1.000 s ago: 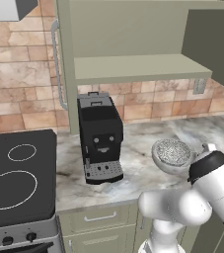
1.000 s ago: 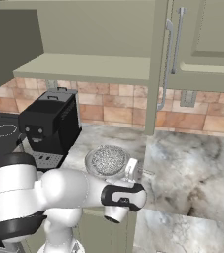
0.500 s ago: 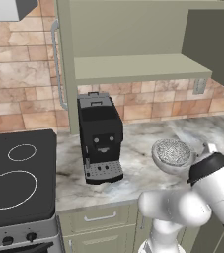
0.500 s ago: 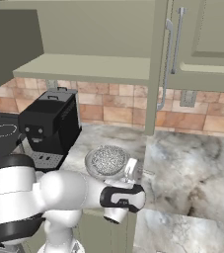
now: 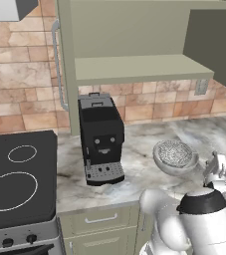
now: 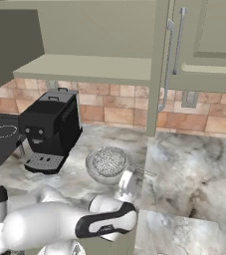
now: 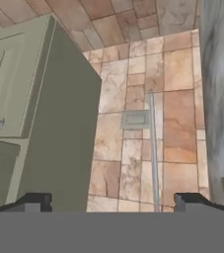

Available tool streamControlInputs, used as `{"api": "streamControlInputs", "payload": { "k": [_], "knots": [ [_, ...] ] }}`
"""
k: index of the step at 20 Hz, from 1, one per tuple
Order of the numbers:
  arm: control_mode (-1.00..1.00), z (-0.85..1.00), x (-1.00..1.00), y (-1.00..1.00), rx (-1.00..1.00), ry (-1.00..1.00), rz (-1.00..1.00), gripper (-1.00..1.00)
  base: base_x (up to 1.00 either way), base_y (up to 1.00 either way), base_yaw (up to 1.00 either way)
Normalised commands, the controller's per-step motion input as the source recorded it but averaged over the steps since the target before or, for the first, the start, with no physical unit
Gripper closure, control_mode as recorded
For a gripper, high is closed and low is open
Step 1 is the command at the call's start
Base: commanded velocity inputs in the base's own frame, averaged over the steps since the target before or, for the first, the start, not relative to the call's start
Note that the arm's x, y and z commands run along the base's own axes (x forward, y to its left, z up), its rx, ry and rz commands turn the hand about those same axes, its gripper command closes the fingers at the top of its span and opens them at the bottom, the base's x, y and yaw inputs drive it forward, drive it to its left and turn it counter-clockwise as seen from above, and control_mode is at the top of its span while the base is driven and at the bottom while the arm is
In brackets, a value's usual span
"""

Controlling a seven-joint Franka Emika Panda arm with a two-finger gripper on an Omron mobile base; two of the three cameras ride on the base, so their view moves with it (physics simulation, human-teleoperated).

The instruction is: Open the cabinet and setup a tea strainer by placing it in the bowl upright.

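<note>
We see flat, even rendered light with no glare; soft shade lies under the cabinet [image 5: 134, 69] shelf and beside the coffee machine [image 5: 101, 137]. Hand view textures look coarse and slightly blurred.

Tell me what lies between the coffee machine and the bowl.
Nothing: bare marbled counter separates the coffee machine from the bowl holding the strainer, clear in both base views.
</note>
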Motion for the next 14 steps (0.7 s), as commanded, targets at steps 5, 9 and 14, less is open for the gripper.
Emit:
{"api": "streamControlInputs", "payload": {
  "k": [5,9,14],
  "knots": [
    [-1.00,0.64,-0.75,-0.03,0.00,0.01,-0.03,-1.00,0.00,0.00,0.00],
    [-1.00,0.99,-0.55,-0.02,0.00,0.16,-0.05,-1.00,0.00,0.00,0.00],
    [-1.00,0.73,-0.26,0.00,-0.01,0.35,-0.02,-1.00,0.00,0.00,0.00]
  ]
}}
